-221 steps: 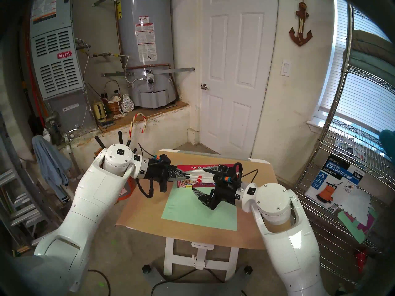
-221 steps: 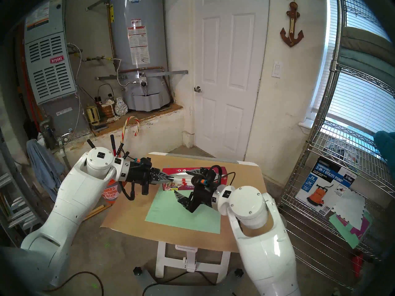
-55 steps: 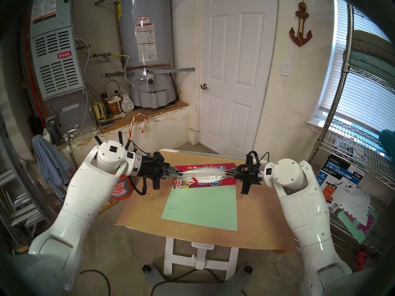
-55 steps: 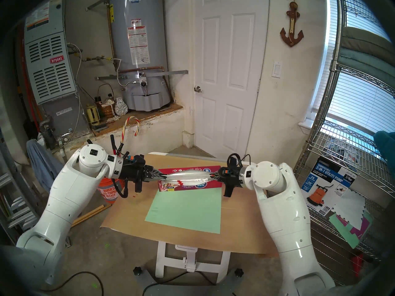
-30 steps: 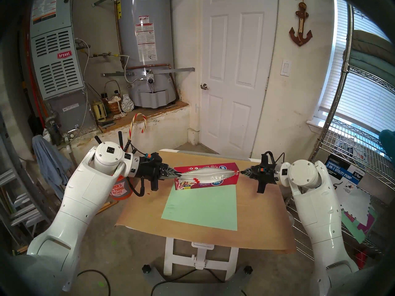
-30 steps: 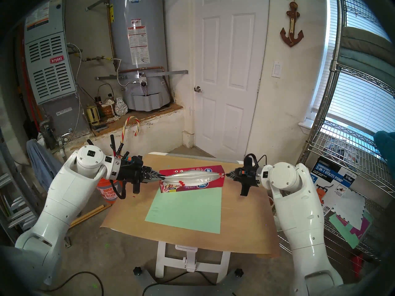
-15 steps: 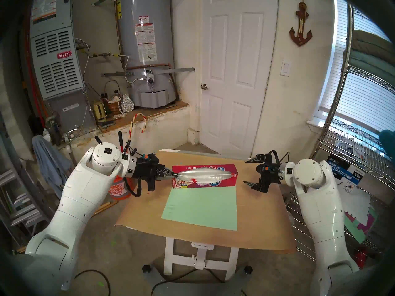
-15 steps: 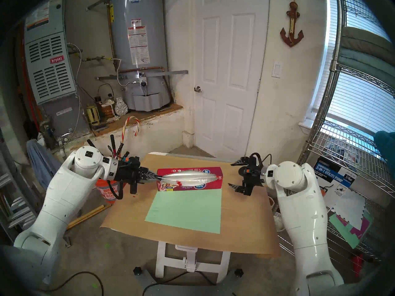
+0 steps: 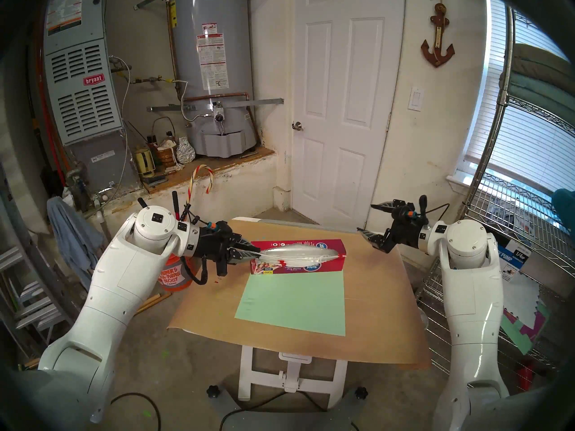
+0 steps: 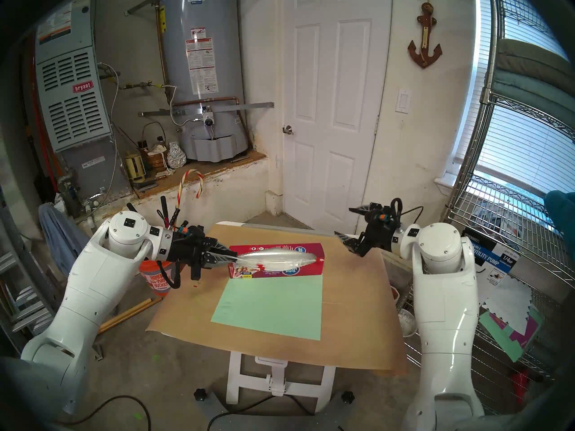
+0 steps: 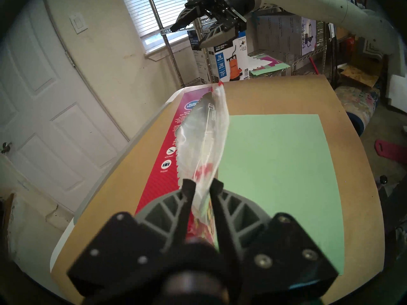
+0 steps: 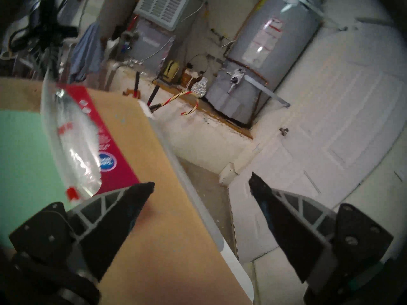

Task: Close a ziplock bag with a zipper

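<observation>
The clear ziplock bag lies lengthwise on top of a red box. Its white zipper runs along it, with a small red slider at the bag's right end. My left gripper is at the bag's left end. In the left wrist view its fingers stand a little apart, with the bag's end loose between them. My right gripper hangs wide open and empty, above the table's far right corner and well away from the slider.
The box sits at the back edge of a green sheet on the brown-papered table. An orange bucket stands left of the table. A wire shelf with boxes is close behind my right arm.
My right gripper let go of the bag's right end, opened wide, and drew back up and to the right. My left gripper's jaws have parted, and the bag has settled onto the box.
</observation>
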### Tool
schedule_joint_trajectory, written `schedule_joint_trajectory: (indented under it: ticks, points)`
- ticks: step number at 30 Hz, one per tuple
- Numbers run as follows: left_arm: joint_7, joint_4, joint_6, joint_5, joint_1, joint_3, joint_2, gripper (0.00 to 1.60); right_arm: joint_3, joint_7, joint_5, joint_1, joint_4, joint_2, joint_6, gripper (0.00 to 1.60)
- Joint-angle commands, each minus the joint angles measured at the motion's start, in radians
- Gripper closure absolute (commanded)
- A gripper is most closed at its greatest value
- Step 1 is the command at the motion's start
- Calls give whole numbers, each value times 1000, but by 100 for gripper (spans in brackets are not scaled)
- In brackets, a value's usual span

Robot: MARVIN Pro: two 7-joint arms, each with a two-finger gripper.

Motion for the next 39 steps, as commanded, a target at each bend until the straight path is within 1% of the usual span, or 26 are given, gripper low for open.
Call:
schedule_joint_trajectory:
  ticks: [1,3,4,6,7,8,9,10,13,14,15,16,17,20,21,23,24,25,28,29,30,34,35,36,38,39]
  points:
    - [9,-100,12,-75,56,-85,8,0,91,-78,99,-40,-49,-107,32,0]
    - [16,-155,14,-107,95,-129,5,0,131,-119,138,-58,-64,-150,26,0]
    - [25,-160,12,-117,105,-144,0,0,139,-125,167,-60,-62,-149,35,0]
    - [35,-176,11,-123,121,-159,-1,0,152,-131,181,-64,-67,-161,28,0]
    - [73,-202,7,-146,161,-207,-17,0,175,-148,189,-75,-86,-194,25,0]
    - [73,-202,7,-146,161,-207,-17,0,175,-148,189,-75,-86,-194,25,0]
    - [99,-208,5,-145,174,-223,-22,0,177,-153,204,-85,-93,-190,20,0]
    - [117,-222,1,-143,192,-237,-26,0,190,-159,214,-92,-106,-211,16,0]
    - [180,-237,11,-148,218,-275,-62,0,209,-172,236,-112,-128,-236,-4,0]
    - [201,-252,9,-157,230,-296,-85,0,209,-177,239,-131,-141,-230,-39,0]
    - [201,-252,9,-157,230,-296,-85,0,209,-177,239,-131,-141,-230,-39,0]
    - [234,-271,10,-164,245,-311,-100,0,215,-182,244,-143,-148,-244,-46,0]
    - [247,-280,8,-161,248,-320,-107,0,217,-182,253,-149,-145,-240,-47,0]
    - [305,-313,11,-163,281,-344,-141,0,229,-207,273,-172,-148,-246,-67,0]
    - [339,-331,14,-161,301,-355,-167,0,236,-237,282,-178,-138,-248,-70,0]
    - [361,-338,16,-163,309,-359,-180,0,243,-256,283,-179,-137,-263,-75,0]
    - [346,-343,14,-162,312,-357,-170,0,236,-270,287,-179,-126,-242,-74,0]
    - [397,-352,15,-162,324,-365,-204,0,240,-291,288,-178,-120,-257,-65,0]
    - [434,-371,17,-166,343,-371,-233,0,230,-343,295,-177,-110,-257,-66,0]
    - [461,-382,19,-176,351,-369,-260,0,222,-380,298,-170,-110,-262,-72,0]
    - [461,-382,19,-176,351,-369,-260,0,222,-380,298,-170,-110,-262,-72,0]
    - [520,-412,14,-172,371,-361,-304,0,193,-451,300,-153,-118,-267,-83,0]
    - [552,-428,13,-170,381,-360,-325,0,179,-493,299,-142,-119,-271,-90,0]
    - [552,-428,13,-170,381,-360,-325,0,179,-493,299,-142,-119,-271,-90,0]
    - [580,-442,13,-166,389,-360,-341,0,165,-529,299,-134,-118,-273,-89,0]
    - [619,-463,15,-162,404,-360,-367,0,142,-576,302,-128,-114,-275,-78,0]
